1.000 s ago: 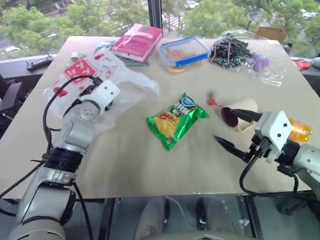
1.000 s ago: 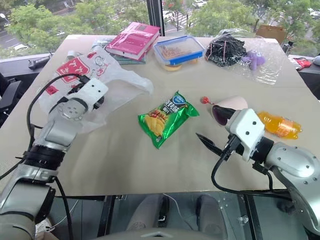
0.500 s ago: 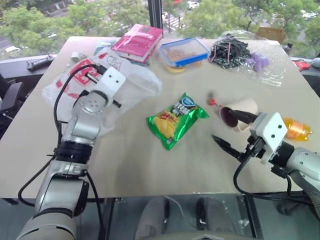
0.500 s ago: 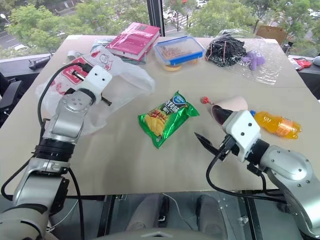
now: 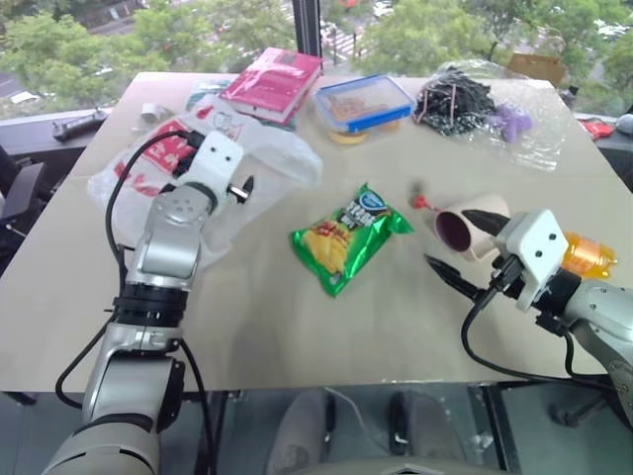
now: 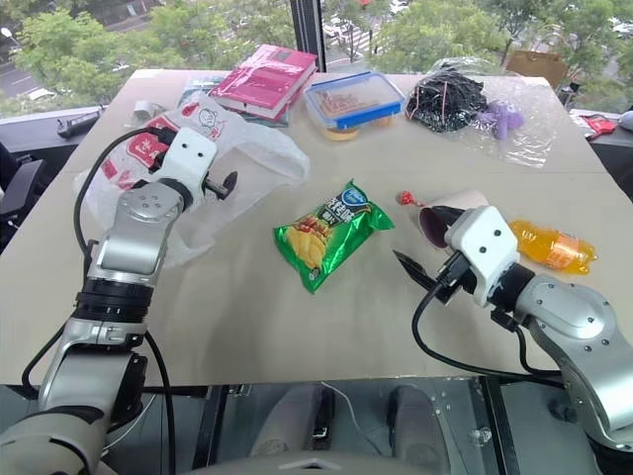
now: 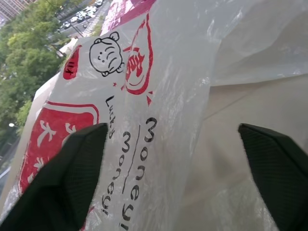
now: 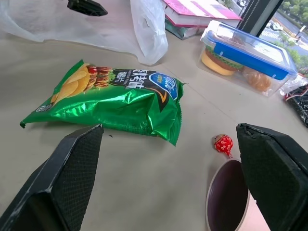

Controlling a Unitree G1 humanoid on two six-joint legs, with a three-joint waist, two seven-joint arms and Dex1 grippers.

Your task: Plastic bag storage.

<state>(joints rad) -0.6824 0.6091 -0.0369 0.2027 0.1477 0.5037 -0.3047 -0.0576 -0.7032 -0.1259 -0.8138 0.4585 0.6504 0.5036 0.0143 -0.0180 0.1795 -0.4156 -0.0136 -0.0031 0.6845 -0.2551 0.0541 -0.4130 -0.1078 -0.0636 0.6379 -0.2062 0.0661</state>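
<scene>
You can see the stretch of the plastic bag lying under the left gripper. Just beside the right gripper, its housing hides part of the orange bottle.

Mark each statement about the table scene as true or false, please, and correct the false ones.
1. The left gripper is open over the plastic bag. True.
2. The green snack packet lies inside the plastic bag. False: it lies on the bare table, beside the bag.
3. The cup lies on its side. True.
4. The right gripper is shut on the cup. False: it is open and holds nothing.
5. The food box has a blue lid. True.
</scene>
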